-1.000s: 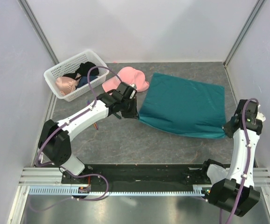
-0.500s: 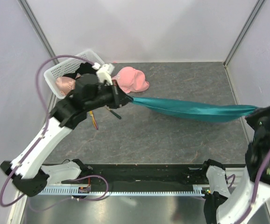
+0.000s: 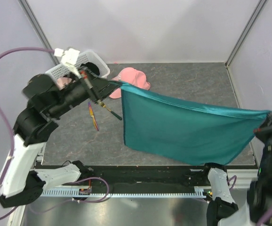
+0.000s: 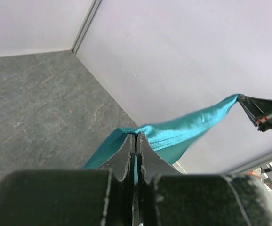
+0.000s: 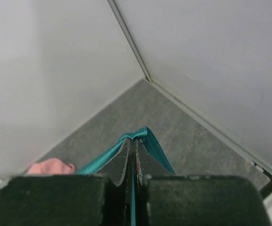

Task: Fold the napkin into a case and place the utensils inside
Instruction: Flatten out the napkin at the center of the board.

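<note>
Top external view: the napkin (image 3: 183,129) hangs spread above the table. The left gripper (image 3: 111,84) is clamped on its far-left corner, and the right gripper (image 3: 266,116) on its right corner.

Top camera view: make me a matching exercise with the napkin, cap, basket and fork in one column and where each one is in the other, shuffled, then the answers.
Column one:
1. napkin
2. cap
3. basket
4. fork

Column two:
A. flat on the table, just left of the napkin's hanging side edge
B. in the far left corner of the table
C. lifted off the table, hanging spread out
D. on the table, right of the basket

Pairs: 1-C, 2-D, 3-B, 4-A.
</note>
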`<state>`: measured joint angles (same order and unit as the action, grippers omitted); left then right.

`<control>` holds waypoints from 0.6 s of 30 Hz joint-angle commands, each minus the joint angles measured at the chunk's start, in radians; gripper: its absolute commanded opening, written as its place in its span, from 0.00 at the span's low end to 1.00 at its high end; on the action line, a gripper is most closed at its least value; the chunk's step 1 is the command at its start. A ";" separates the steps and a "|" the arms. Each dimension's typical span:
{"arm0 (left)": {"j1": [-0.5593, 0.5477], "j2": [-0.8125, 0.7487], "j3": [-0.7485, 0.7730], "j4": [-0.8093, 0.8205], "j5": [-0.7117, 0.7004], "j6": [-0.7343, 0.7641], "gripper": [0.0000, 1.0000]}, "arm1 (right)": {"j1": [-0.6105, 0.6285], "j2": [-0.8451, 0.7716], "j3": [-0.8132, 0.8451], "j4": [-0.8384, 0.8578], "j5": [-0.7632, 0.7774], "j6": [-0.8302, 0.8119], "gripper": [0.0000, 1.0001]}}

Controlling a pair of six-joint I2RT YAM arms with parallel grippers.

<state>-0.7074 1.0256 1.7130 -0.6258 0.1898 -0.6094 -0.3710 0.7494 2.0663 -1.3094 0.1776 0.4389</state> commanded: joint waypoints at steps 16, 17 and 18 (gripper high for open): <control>0.190 0.936 0.422 0.086 -0.009 -0.050 0.02 | 0.075 0.965 -0.223 0.393 -0.162 0.123 0.00; 0.198 1.002 0.439 0.096 0.012 -0.055 0.02 | 0.084 1.040 -0.203 0.401 -0.164 0.121 0.00; 0.206 1.033 0.457 0.118 0.026 -0.065 0.02 | 0.089 1.076 -0.161 0.409 -0.162 0.116 0.00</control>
<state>-0.5438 1.9503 2.0487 -0.6102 0.1600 -0.6350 -0.3084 1.7157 1.7805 -1.0298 0.0578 0.5297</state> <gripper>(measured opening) 0.035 0.007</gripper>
